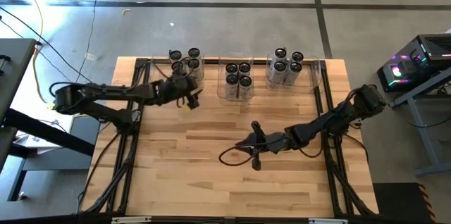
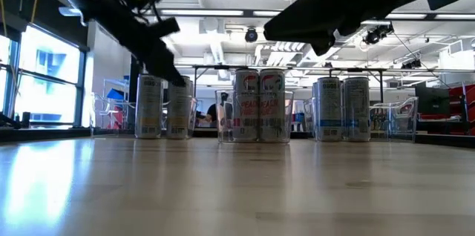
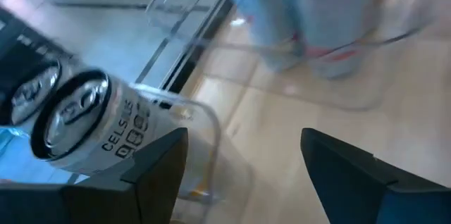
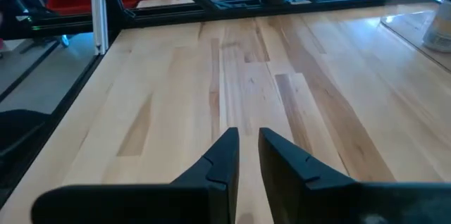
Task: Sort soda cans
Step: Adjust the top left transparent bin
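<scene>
The soda cans stand upright on their bases in three clear bins along the table's far edge: a left group [image 1: 187, 60], a middle group [image 1: 238, 75] and a right group [image 1: 285, 65]. The low view shows the same three groups [image 2: 159, 106], [image 2: 260, 106], [image 2: 341, 108]. My left gripper [image 1: 190, 100] hangs just in front of the left bin, open [image 3: 243, 139], with nothing between its fingers; a can [image 3: 77, 122] of the left group shows beside it. My right gripper [image 1: 250, 145] hovers over mid-table, its fingers [image 4: 246, 139] a narrow gap apart, holding nothing.
The clear wall of the left bin [image 3: 204, 111] stands close to my left fingers. A black frame runs along the table's left and right sides [image 1: 130, 125]. Bare wood [image 1: 211, 175] fills the near half of the table. A cable loops [image 1: 231, 157] beside my right gripper.
</scene>
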Controlling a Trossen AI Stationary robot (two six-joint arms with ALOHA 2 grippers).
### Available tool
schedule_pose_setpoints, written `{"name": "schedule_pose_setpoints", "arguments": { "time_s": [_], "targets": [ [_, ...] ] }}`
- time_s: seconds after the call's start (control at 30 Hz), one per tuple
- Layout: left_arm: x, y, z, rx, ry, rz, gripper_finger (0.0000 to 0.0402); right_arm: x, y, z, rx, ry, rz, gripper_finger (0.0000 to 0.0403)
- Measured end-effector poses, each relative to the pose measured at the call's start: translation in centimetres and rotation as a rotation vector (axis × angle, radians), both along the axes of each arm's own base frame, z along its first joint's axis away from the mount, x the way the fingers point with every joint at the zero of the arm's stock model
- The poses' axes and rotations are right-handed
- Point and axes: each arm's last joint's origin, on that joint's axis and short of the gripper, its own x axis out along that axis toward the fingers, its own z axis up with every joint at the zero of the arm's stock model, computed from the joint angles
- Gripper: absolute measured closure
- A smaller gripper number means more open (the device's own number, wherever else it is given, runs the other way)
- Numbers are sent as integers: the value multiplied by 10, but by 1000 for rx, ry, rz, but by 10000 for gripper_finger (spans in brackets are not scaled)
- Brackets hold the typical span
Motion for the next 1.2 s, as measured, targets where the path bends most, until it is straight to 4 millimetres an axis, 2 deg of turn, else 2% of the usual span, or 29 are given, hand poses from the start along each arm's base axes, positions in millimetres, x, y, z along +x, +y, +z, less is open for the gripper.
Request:
{"name": "schedule_pose_setpoints", "arguments": {
  "time_s": [0.2,0.37,0.97,1.2],
  "targets": [
    [4,26,-25,-21,63,104,150,0,0,0,10,1,-4,352],
    [6,34,-36,-41,71,132,180,0,0,0,17,3,-7,352],
    [11,29,-39,-74,59,60,365,0,0,0,32,4,-13,352],
    [16,19,-39,-85,58,20,388,0,0,-1,32,5,-14,352]
  ]
}}
